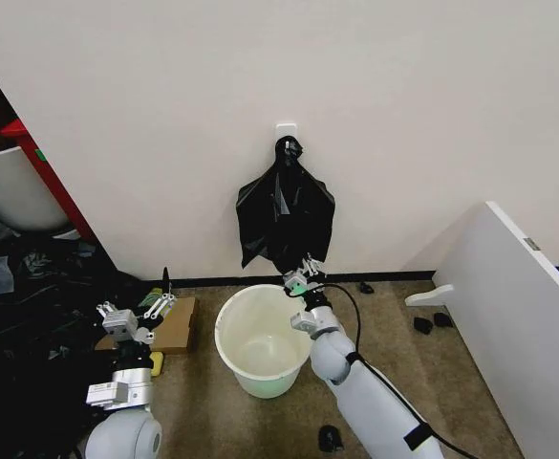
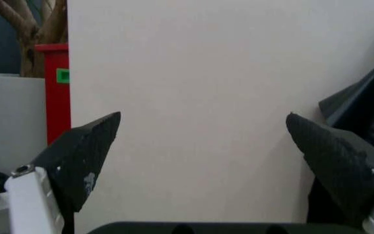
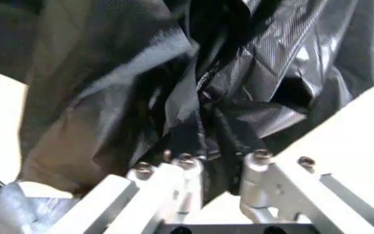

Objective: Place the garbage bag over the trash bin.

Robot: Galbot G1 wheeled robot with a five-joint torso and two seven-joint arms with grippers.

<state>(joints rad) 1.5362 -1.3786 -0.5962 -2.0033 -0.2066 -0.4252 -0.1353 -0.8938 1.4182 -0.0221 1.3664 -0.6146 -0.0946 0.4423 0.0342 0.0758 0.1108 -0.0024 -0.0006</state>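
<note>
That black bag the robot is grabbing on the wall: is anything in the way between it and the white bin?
Nothing visible. The bag hangs from a wall hook right above and behind the bin, whose mouth is open. The right gripper has its fingers closed on the bag's lower edge, just over the bin's rim. The left gripper waits open off to the side.

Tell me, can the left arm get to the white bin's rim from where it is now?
Probably yes: the left gripper hangs open beside the trash bin, with a cardboard box on the floor between them. The right gripper is up at the hanging black bag.
</note>
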